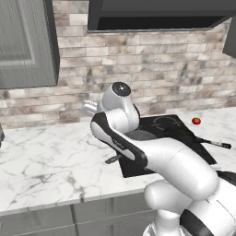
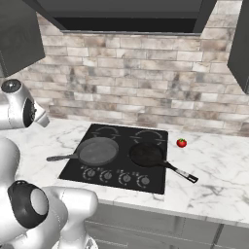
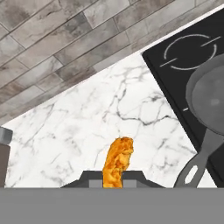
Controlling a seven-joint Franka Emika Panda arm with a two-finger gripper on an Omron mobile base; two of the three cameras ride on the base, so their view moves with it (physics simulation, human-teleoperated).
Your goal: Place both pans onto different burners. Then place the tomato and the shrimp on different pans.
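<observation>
My gripper [image 3: 113,178] is shut on the shrimp [image 3: 117,162], a curved orange piece that stands up between the finger tips above the marble counter, left of the cooktop. The dark grey skillet [image 2: 98,151] sits on the front left burner, and its loop-ended handle [image 3: 192,170] lies just right of the shrimp in the hand view. On the front right burner rests the blacker pan [image 2: 146,154], its long handle pointing right. A small red tomato [image 2: 181,143] lies on the counter beside the cooktop's right edge. Both pans look empty.
Two bare back burners [image 2: 106,130] show as grey rings on the black cooktop [image 2: 73,168], with knobs [image 2: 115,177] along its front. A brick wall [image 2: 146,92] backs the counter and a hood [image 2: 126,14] hangs above. A grey-topped object [image 3: 3,153] stands at the hand view's left edge.
</observation>
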